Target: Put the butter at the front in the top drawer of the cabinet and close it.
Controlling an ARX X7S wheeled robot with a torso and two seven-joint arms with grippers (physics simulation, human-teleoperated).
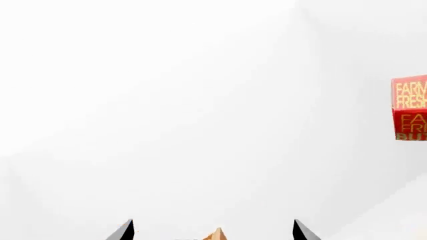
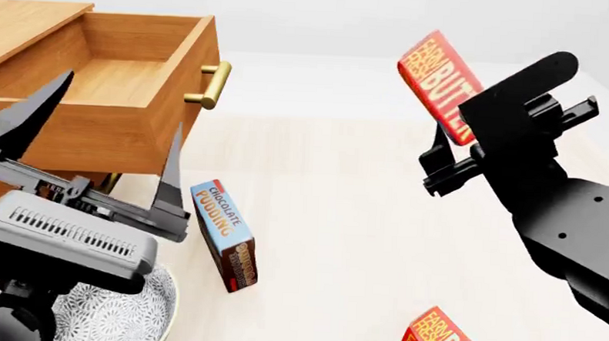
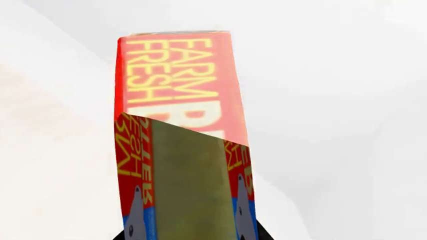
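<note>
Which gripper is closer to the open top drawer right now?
Left. The left gripper hangs open just in front of the top drawer, overlapping its front panel; the right gripper, holding the butter, is well off to its right.

Two dark arms, one with a grey vented housing

The left gripper [image 2: 105,142] has two long, flat, blade-like jaws, dark grey to black, each tapering to a sharp point; they sit on a slim black cross-rail above a rounded light grey housing [image 2: 65,233] with a row of narrow vent slits along its face, and a black rounded joint sits below it. In the left wrist view only the two black pointed tips show. The right gripper [image 2: 444,142] is matte black and blocky, with a broad rounded paddle-shaped plate, stepped rail brackets, and a thick angular forearm carrying a few small round screw heads.
</note>
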